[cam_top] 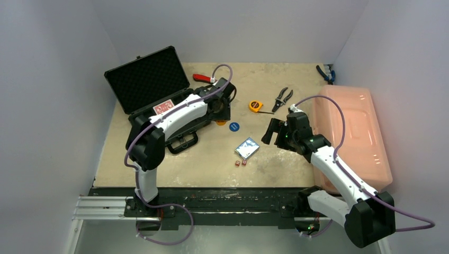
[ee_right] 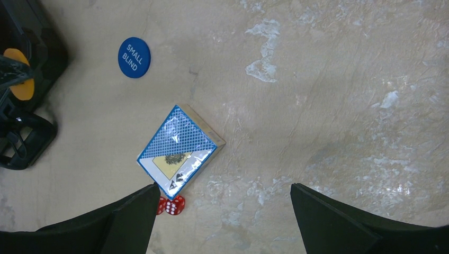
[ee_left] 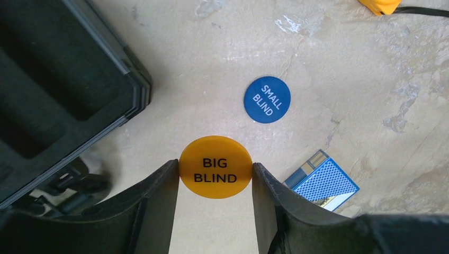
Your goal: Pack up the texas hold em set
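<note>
My left fingers (ee_left: 159, 211) clamp the Big Blind disc (ee_left: 215, 166) by its rim. Judged thin, stiff and slick. My right fingers (ee_right: 339, 222) stand apart.

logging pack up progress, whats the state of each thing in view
case, open, lid up
red deck, lying in case
orange disc, clamped in left pincer
blue disc, flat on table
blue deck, flat on table
dice, on table by blue deck
left pincer, shut on orange disc
right pincer, open, empty
</note>
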Action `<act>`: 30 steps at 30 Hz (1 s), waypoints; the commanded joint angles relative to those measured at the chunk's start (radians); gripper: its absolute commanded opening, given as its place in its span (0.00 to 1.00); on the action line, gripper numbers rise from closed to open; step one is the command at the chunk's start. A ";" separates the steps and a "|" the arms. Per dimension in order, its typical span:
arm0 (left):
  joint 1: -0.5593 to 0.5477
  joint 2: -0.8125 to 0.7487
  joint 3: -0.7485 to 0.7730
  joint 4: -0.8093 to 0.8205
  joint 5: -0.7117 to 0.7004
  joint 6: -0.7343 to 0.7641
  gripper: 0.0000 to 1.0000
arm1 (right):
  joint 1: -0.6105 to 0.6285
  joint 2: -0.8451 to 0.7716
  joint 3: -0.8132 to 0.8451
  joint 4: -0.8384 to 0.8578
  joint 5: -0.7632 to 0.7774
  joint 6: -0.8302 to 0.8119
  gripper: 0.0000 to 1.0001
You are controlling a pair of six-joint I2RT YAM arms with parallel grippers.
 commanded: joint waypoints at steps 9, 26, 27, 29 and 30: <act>0.162 -0.172 -0.061 -0.051 -0.063 0.074 0.00 | 0.003 -0.016 0.002 0.027 0.013 -0.011 0.99; 0.437 -0.207 -0.044 -0.089 -0.063 0.183 0.00 | 0.004 -0.024 -0.003 0.032 0.005 -0.012 0.99; 0.452 -0.203 -0.040 -0.091 -0.061 0.190 0.00 | 0.004 -0.023 -0.004 0.032 0.004 -0.012 0.99; 0.477 -0.193 -0.033 -0.088 -0.053 0.195 0.00 | 0.003 -0.021 -0.005 0.032 0.004 -0.012 0.99; 0.488 -0.188 -0.032 -0.086 -0.045 0.196 0.00 | 0.004 -0.021 -0.005 0.032 0.004 -0.012 0.99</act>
